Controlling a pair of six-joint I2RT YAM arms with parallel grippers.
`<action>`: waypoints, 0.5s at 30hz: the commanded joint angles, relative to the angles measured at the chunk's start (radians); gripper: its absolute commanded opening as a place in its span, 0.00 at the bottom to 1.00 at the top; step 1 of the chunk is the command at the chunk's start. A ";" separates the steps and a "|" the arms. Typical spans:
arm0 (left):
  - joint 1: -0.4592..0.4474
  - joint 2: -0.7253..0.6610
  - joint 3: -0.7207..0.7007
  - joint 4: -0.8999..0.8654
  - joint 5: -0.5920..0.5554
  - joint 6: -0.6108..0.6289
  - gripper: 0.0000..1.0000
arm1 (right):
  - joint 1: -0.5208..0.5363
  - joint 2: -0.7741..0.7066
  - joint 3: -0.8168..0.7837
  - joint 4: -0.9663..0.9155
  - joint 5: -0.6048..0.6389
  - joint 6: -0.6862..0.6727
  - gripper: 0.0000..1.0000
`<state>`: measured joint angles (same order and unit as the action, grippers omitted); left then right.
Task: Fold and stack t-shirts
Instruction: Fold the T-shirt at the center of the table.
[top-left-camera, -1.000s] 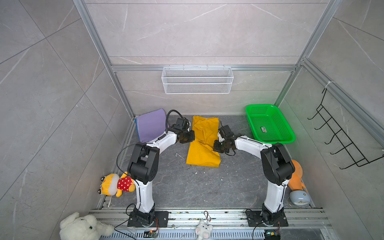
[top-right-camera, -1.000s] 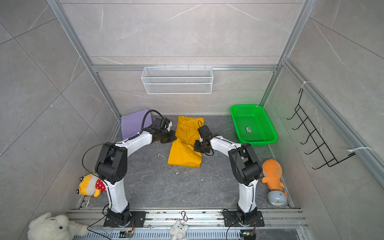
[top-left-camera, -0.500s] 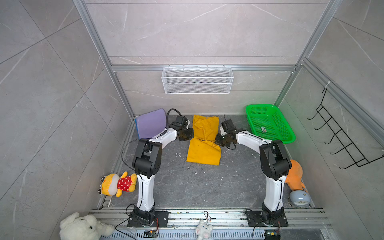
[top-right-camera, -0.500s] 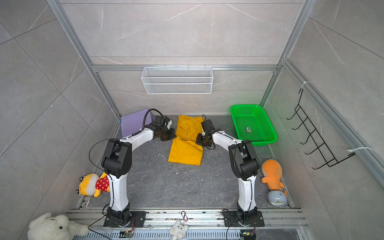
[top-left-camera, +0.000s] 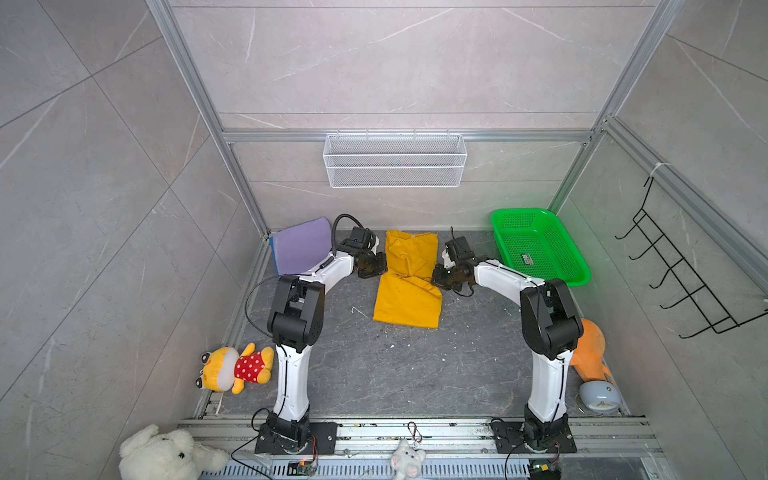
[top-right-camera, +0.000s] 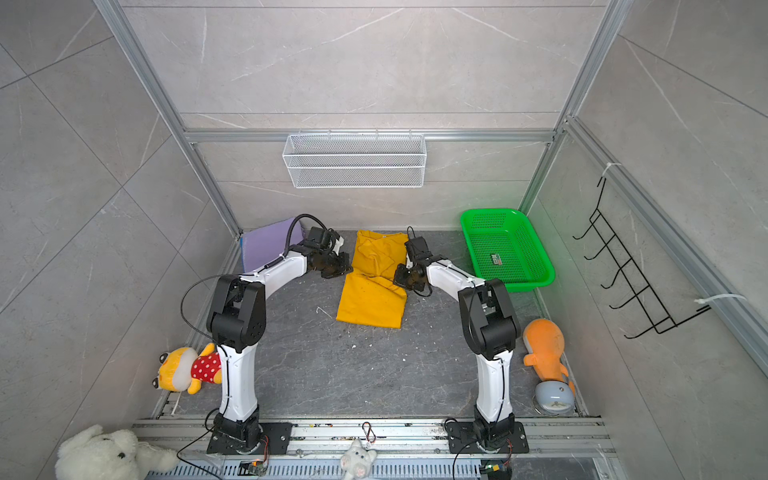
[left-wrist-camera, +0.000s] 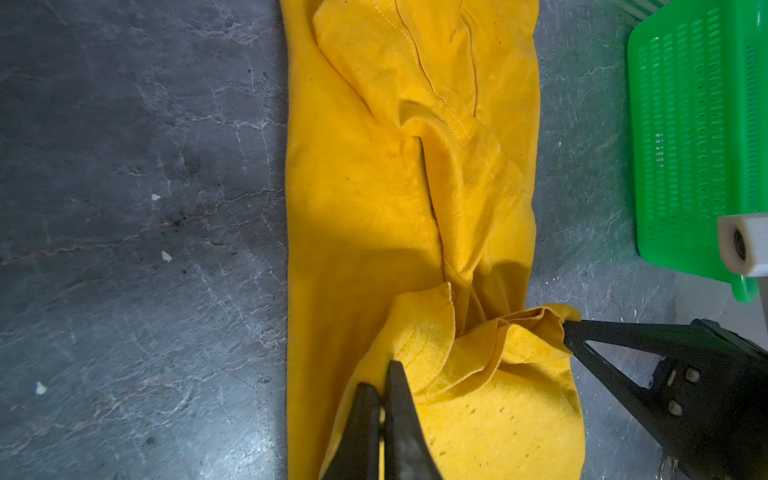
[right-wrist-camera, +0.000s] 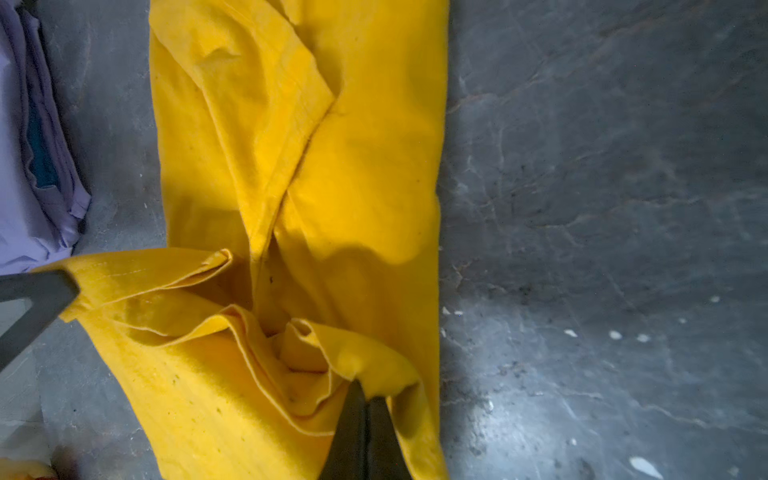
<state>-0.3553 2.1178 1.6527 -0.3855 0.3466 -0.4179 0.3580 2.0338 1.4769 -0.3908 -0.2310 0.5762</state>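
Found purple shirt (top-left-camera: 299, 249) folded flat in far-left corner of bench (top-left-camera: 374, 374), with sliver of blue shirt (right-wrist-camera: 39, 166) showing between its layers. Counted that as stack begun.

Found yellow shirt (top-left-camera: 405, 305) by middle of far edge, between purple shirt and basket (top-left-camera: 540, 249), apart from both. Saw sleeves turned in, leaving a narrow strip.

Read left tool (left-wrist-camera: 380, 384) as pinched tight on fabric at one long edge, and right tool (right-wrist-camera: 365, 395) as pinched tight on the opposite long edge, both about mid-length. Saw cloth bunched and raised between them in both wrist views.

Judged crosswise fold in hand, not finished, with near part of strip flat on bench in both top views. Estimated remaining work: finish crosswise fold, flatten, carry onto purple shirt.

Took long axis of strip as running from far edge toward near edge, slightly skewed. Placed collar end toward far edge, going by sleeve seams at that end in left wrist view, and hem end toward near edge.

Could not tell how many layers sit in either pinch
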 joint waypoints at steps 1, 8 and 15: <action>0.012 0.017 0.067 -0.020 0.024 0.031 0.00 | -0.016 -0.008 0.032 -0.011 -0.023 0.006 0.05; 0.039 0.023 0.060 -0.007 0.023 -0.002 0.81 | -0.025 -0.015 0.033 0.001 -0.021 -0.010 0.76; 0.078 -0.087 -0.040 0.035 0.036 0.007 1.00 | -0.024 -0.167 -0.088 0.020 -0.031 -0.067 0.94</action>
<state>-0.2905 2.1273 1.6451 -0.3691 0.3515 -0.4191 0.3332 1.9522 1.4281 -0.3824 -0.2516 0.5453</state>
